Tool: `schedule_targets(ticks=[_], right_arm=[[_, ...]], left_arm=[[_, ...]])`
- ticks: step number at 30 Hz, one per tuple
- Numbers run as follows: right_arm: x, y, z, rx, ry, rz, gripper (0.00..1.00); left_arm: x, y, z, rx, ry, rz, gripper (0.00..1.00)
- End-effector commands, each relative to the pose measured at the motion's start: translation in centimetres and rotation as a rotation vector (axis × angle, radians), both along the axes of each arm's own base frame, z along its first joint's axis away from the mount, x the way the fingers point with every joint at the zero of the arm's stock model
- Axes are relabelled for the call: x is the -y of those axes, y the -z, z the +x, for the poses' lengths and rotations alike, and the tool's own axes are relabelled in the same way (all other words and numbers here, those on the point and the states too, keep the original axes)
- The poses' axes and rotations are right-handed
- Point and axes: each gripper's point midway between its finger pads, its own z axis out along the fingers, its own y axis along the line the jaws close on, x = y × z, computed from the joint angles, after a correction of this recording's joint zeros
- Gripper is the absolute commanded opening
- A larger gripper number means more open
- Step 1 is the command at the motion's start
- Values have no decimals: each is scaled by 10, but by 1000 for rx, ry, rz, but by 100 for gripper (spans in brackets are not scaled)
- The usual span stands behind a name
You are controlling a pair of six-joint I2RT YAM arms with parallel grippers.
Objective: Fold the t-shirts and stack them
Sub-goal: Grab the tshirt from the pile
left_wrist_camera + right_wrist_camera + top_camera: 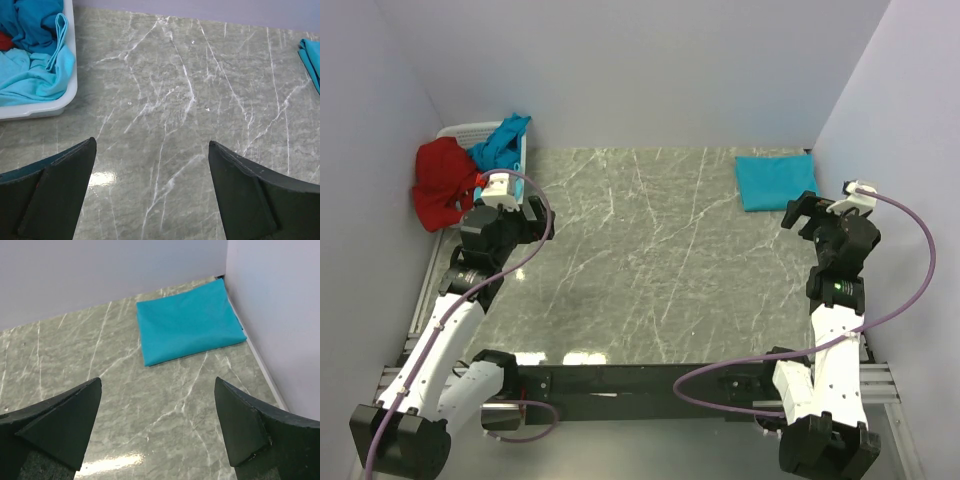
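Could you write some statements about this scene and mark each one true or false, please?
1. A folded teal t-shirt lies at the far right corner of the table. True.
2. The left gripper holds a t-shirt. False: it is open and empty.
3. The white basket contains crumpled teal t-shirts. True.
4. The right gripper is shut. False: it is open.
5. The red cloth lies at the table's centre. False: it hangs over the basket, far left.
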Motion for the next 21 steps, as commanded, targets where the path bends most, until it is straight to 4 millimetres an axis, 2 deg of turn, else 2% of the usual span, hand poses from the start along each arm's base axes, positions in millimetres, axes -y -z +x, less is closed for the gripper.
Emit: schedule_targets(ticks=[1, 4, 7, 8, 9, 10, 11, 13, 16, 17, 18, 19, 20, 21], right_arm=[[-1, -12, 0, 36, -10, -4, 100], [-9, -10, -1, 20, -67, -30, 100], [-37, 3, -7, -33, -290, -157, 99], [-59, 11, -15, -59, -425, -169, 99], [-65, 14, -18, -68, -490, -219, 99], [-69, 15, -21, -72, -514, -213, 99], [-75, 17, -22, -70, -546, -198, 99], [-79, 18, -24, -82, -571, -183, 99], [-81, 18, -23, -95, -586, -160, 98], [-81, 18, -23, -105, -587, -153, 98], [-82, 18, -23, -107, -592, -150, 98], [-83, 18, -24, -109, -594, -148, 98], [-83, 17, -24, -106, -595, -148, 98], [-83, 16, -24, -104, -595, -145, 98]], left_arm=[[6, -21, 1, 59, 30, -20, 99], [7, -22, 4, 68, 44, -46, 99], [-6, -24, 16, 41, 5, -182, 99], [-9, -25, 20, 36, 7, -225, 99], [-32, -19, 30, 13, -51, -273, 99], [-33, -26, 36, 20, -41, -374, 99], [-54, -25, 42, 21, -104, -425, 99], [-76, -21, 58, 13, -207, -514, 99], [-116, -26, 81, 18, -408, -500, 97], [-127, -20, 83, -14, -480, -491, 95], [-137, -27, 94, -14, -522, -487, 93], [-145, -24, 99, -36, -578, -497, 90], [-162, -12, 97, -82, -689, -470, 87], [-170, -10, 110, -118, -729, -462, 82]])
